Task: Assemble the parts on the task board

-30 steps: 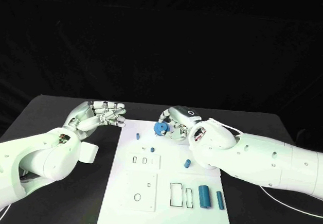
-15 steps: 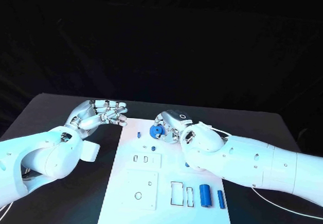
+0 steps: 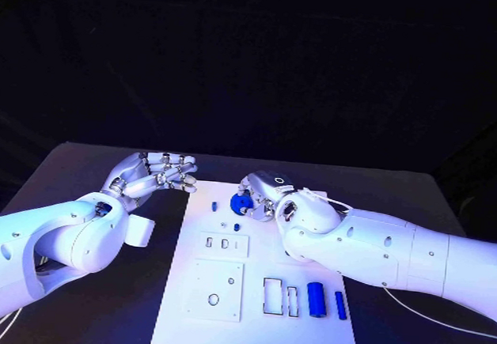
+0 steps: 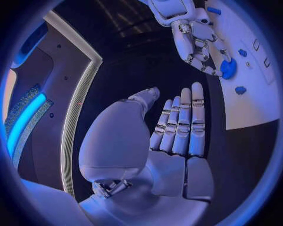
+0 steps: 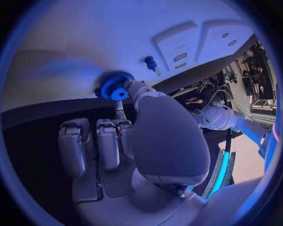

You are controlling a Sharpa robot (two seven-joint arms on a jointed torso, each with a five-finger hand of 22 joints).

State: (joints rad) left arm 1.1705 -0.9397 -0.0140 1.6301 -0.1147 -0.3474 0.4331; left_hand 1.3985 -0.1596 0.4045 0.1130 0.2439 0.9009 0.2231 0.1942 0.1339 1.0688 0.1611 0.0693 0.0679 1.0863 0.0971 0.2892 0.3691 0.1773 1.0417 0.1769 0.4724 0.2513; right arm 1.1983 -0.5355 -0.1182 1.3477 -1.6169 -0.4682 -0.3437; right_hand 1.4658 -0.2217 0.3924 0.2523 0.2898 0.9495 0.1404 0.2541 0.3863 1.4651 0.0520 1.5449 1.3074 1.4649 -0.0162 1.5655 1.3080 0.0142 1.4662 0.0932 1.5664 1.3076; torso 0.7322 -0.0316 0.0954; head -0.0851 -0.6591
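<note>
Fingers of the right hand (image 3: 264, 195) pinch a blue gear (image 3: 243, 204) low over the task board's (image 3: 255, 331) far end, seemingly to seat it there, while the left hand (image 3: 154, 175) waits beside, loosely curled, holding nothing.

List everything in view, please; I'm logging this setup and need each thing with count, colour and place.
Black table: one, under everything.
White rectangular task board: one, mid-table.
Blue toothed gear: one, held over the board's far end.
Small blue pegs: two, standing at the far end, near the gear.
Blue cylinders: two, lying side by side, near right part.
Left hand: silver, holds nothing, fingers curled, beside the board's far left corner.
Right hand: silver, pinches the gear.
</note>
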